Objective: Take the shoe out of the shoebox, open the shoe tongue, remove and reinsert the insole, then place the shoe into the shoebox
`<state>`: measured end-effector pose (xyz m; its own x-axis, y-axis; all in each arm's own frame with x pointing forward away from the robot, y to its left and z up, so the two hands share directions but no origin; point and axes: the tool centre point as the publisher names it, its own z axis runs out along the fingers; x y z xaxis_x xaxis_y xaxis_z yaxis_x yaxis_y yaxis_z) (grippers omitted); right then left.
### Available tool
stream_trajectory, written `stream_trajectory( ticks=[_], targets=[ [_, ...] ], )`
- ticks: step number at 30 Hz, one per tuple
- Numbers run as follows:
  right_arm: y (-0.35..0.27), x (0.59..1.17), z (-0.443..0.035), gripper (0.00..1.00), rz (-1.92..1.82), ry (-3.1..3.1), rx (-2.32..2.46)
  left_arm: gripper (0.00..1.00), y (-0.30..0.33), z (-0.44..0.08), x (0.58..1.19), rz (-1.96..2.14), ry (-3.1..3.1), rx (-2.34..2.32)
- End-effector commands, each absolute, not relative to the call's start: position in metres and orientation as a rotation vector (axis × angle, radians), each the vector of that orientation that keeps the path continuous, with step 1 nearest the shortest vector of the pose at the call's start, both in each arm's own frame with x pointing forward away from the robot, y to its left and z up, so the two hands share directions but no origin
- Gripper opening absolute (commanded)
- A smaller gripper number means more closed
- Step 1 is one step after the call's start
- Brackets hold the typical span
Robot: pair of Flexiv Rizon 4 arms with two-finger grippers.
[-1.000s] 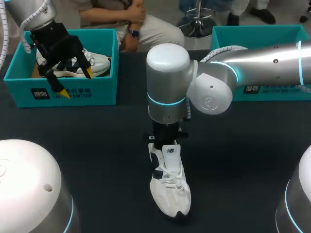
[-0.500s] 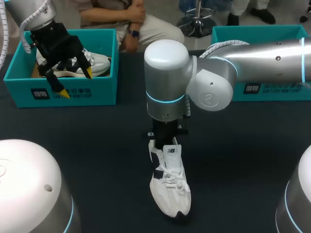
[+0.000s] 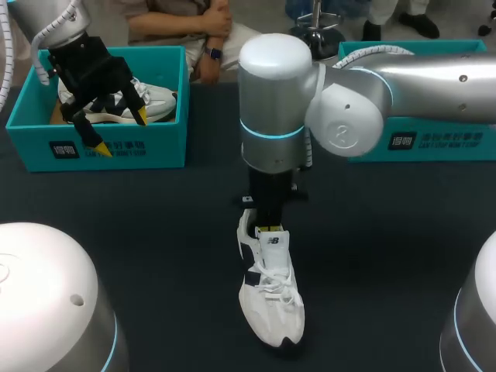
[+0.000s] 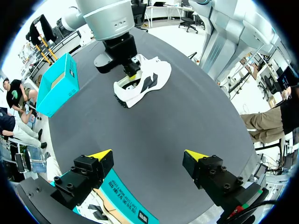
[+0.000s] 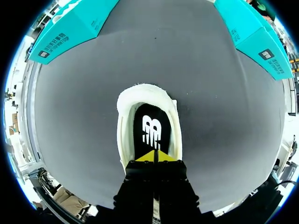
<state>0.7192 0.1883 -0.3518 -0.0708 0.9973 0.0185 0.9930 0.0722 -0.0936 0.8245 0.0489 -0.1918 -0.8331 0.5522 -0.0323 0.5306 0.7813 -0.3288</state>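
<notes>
A white shoe [image 3: 270,298] lies on the dark table, toe toward the near edge. My right gripper [image 3: 268,228] points straight down at its tongue [image 3: 272,243], shut. In the right wrist view its yellow tips [image 5: 154,156] meet over the shoe's opening, where the black insole [image 5: 149,128] with a white logo shows. I cannot tell if anything is pinched. My left gripper [image 3: 120,132] hangs open over the left teal shoebox [image 3: 155,143], which holds a second white shoe [image 3: 155,101]. Nothing is between its fingers [image 4: 100,156].
A second teal shoebox [image 3: 434,141] stands at the back right, partly behind my right arm. A person sits beyond the table's far edge, not touching it. The left shoebox's printed wall [image 4: 124,203] lies just under the left gripper.
My right arm has risen and shifted slightly back and right, so its shut tips now show at the top of the tongue. The shoe and my left arm have not moved.
</notes>
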Motion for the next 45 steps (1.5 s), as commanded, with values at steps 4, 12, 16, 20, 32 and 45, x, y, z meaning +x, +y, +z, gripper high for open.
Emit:
stream_trajectory(
  ticks=[4,12,16,20,32,45],
  targets=[
    [0.187,0.722,-0.357,0.00,0.124,-2.220,-2.024,1.00,0.049,-0.192,0.825,0.501,-2.901,-0.883],
    [0.186,0.709,-0.368,0.00,0.140,-2.173,-2.007,1.00,0.049,-0.192,0.825,0.501,-2.901,-0.883],
    [0.187,0.705,-0.369,0.00,0.140,-2.163,-1.995,1.00,0.049,-0.192,0.825,0.501,-2.901,-0.883],
    [0.188,0.703,-0.371,0.00,0.160,-2.167,-1.986,1.00,0.049,-0.192,0.825,0.501,-2.901,-0.883],
    [0.190,0.706,-0.373,0.43,0.201,-2.186,-1.945,1.00,0.049,-0.192,0.825,0.501,-2.901,-0.883],
    [0.197,0.706,-0.377,0.44,0.210,-2.198,-1.915,1.00,0.049,-0.192,0.825,0.501,-2.901,-0.883]
  ],
)
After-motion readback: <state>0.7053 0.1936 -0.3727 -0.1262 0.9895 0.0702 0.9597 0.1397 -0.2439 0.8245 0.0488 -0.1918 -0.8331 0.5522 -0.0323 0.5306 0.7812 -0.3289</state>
